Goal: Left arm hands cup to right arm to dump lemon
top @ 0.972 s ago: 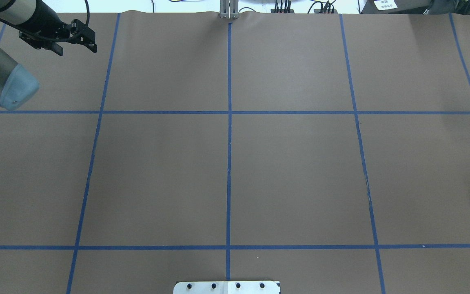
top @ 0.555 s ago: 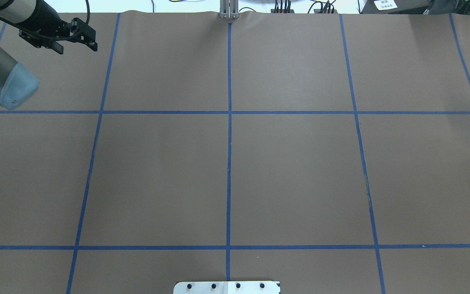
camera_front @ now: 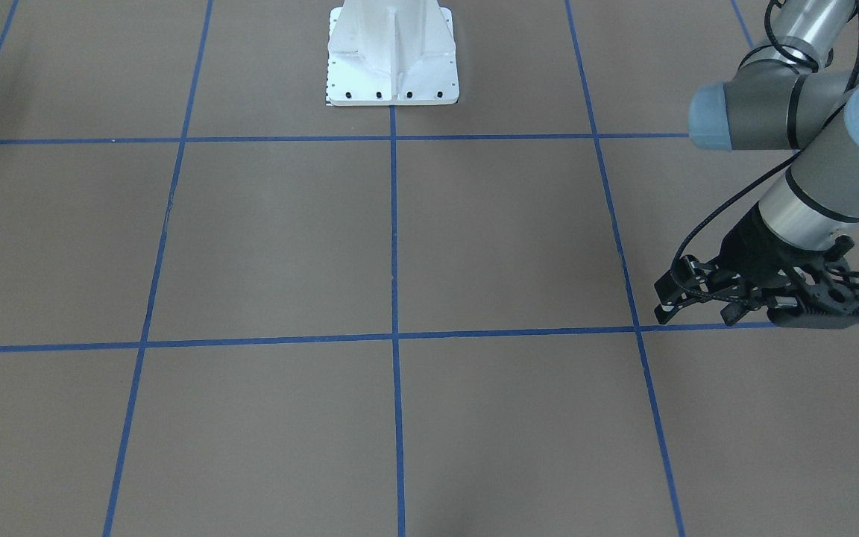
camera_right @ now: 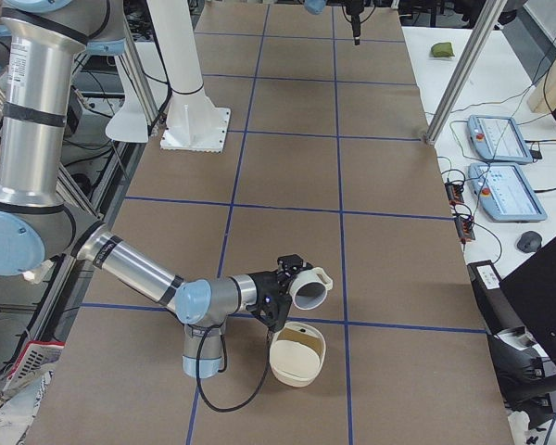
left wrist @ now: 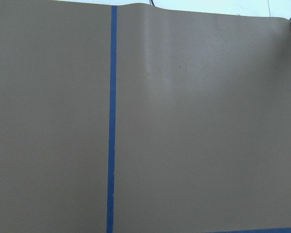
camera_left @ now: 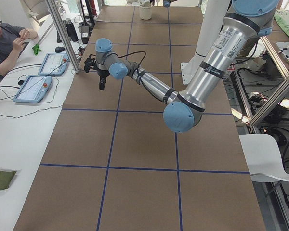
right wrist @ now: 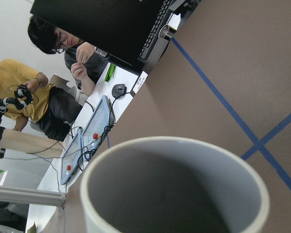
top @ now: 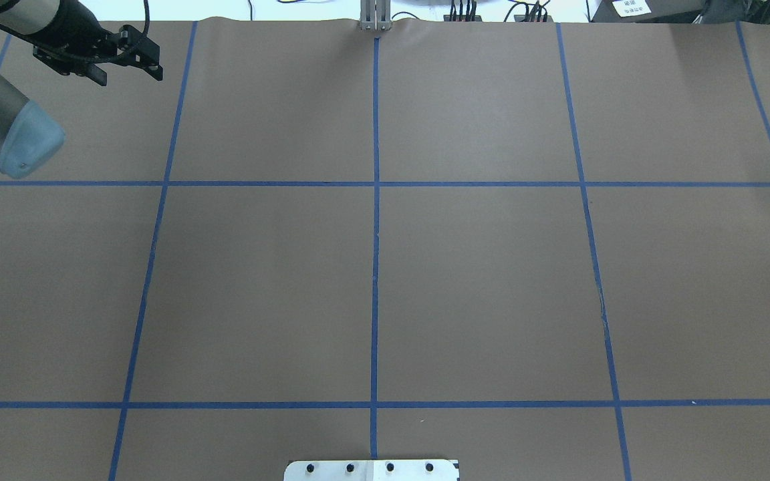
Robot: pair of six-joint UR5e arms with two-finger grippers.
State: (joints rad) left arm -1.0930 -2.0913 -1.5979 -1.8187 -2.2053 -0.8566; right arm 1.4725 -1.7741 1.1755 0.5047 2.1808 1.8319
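Exterior right shows the cup [camera_right: 310, 289] tilted at the right gripper [camera_right: 283, 287], jaws closed on it; the left gripper's [top: 129, 73] jaws spread wide, empty.

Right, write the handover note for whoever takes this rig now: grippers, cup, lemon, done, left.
Left gripper: open, empty, over the table's far left corner.
Right gripper: at the cup; the jaws are closed on it.
Cup: off the table, tipped on its side over a cream bowl.
Lemon: not visible in any view; the visible part of the cup's inside looks empty.
Done: hand-over, cup tipped.
Left: probably confirm the lemon is out.
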